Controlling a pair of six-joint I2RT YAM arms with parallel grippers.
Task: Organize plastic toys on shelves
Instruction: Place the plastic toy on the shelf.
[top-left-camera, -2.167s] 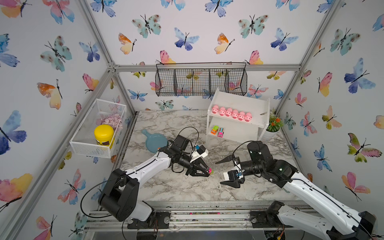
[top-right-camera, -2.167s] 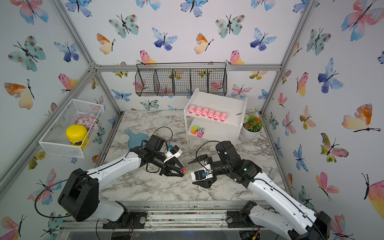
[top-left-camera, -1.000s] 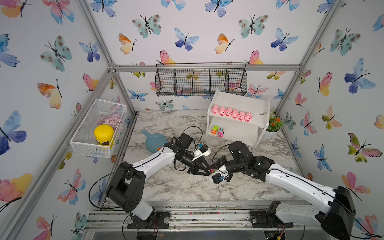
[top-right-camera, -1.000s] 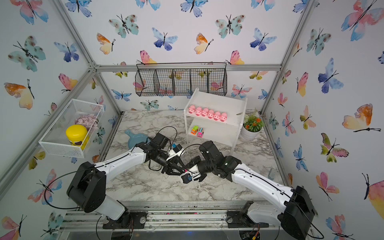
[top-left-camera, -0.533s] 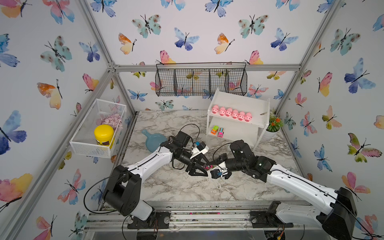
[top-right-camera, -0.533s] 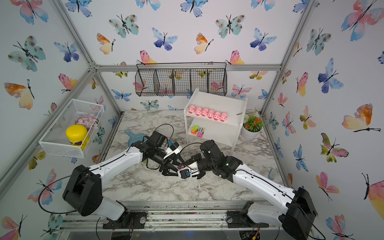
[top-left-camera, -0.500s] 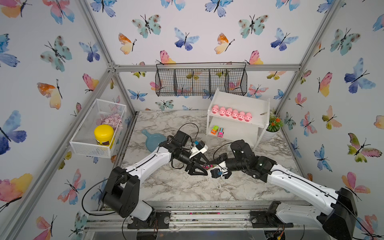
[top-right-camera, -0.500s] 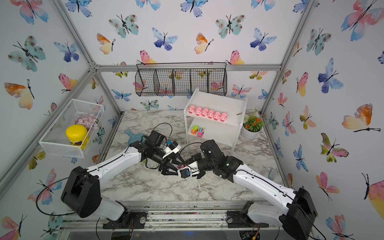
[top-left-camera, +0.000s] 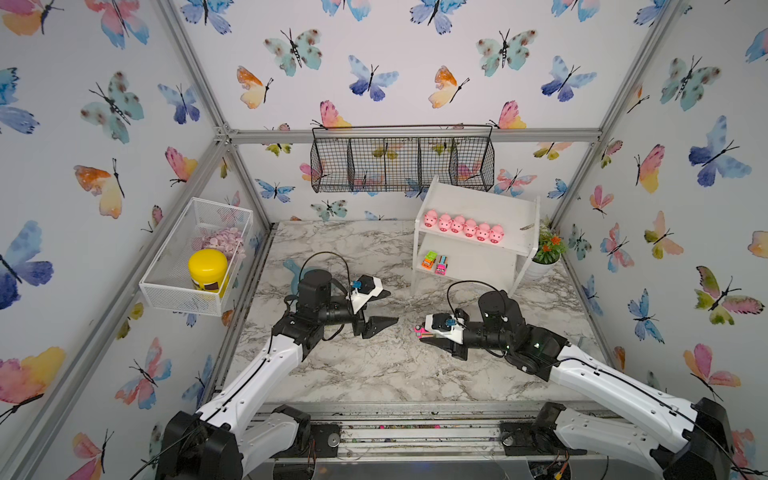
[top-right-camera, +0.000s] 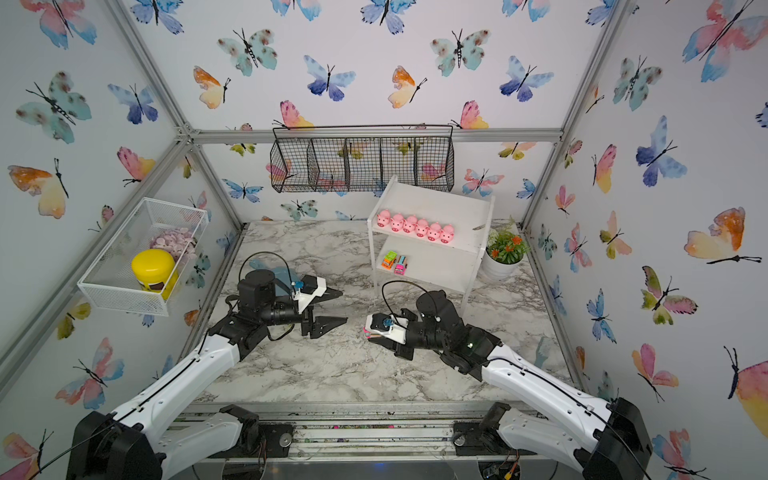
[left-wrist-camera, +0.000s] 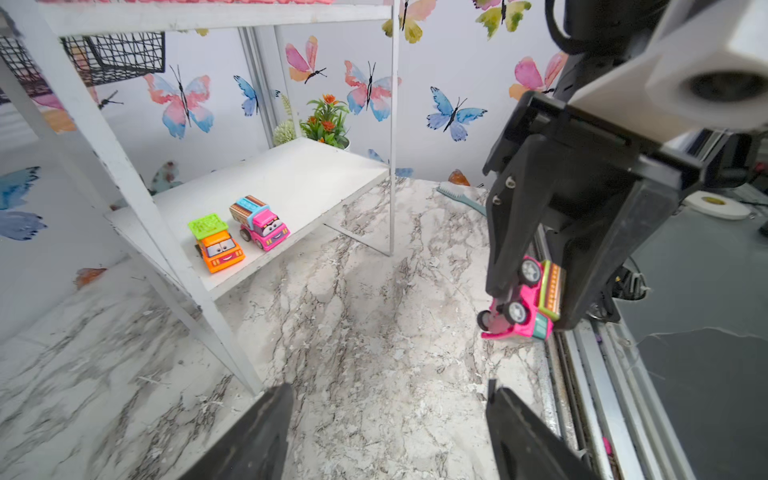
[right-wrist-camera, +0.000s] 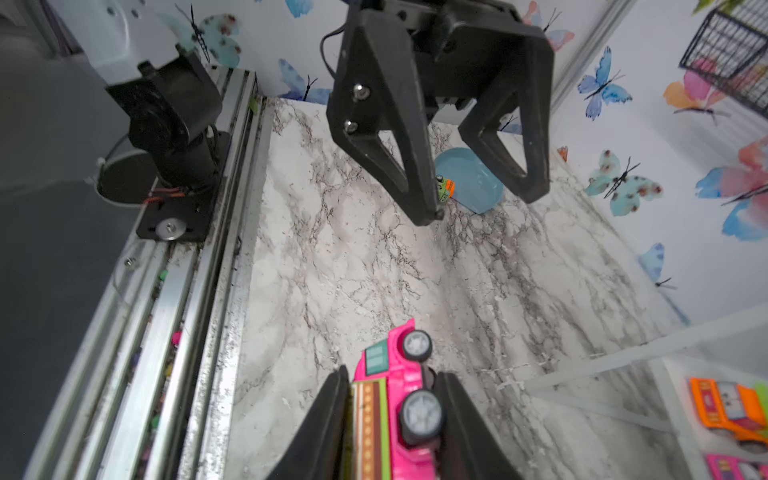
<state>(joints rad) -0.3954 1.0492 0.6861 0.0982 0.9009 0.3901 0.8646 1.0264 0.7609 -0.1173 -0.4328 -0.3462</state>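
Observation:
My right gripper (top-left-camera: 424, 334) is shut on a pink toy truck (right-wrist-camera: 395, 399), which lies on its side between the jaws well above the marble, also in the left wrist view (left-wrist-camera: 528, 303). My left gripper (top-left-camera: 392, 306) stands open and empty a short way to its left, facing it. The white shelves (top-left-camera: 513, 235) stand at the back right. Several pink pigs (top-left-camera: 463, 226) line the top board. An orange truck (left-wrist-camera: 216, 249) and a pink truck (left-wrist-camera: 259, 222) sit on the lower board. Another small orange and green truck (right-wrist-camera: 445, 189) rests on the blue dish (right-wrist-camera: 473, 178).
A white mesh basket (top-left-camera: 166, 286) with a yellow jar (top-left-camera: 207, 268) hangs on the left wall. A black wire basket (top-left-camera: 401, 164) hangs on the back wall above the shelves. A potted plant (top-left-camera: 546, 253) stands right of the shelves. A metal rail (top-left-camera: 386, 428) runs along the front.
The two grippers met at the middle with the pink truck between them. My left gripper opened and drew back left, and the truck stayed in my right gripper.

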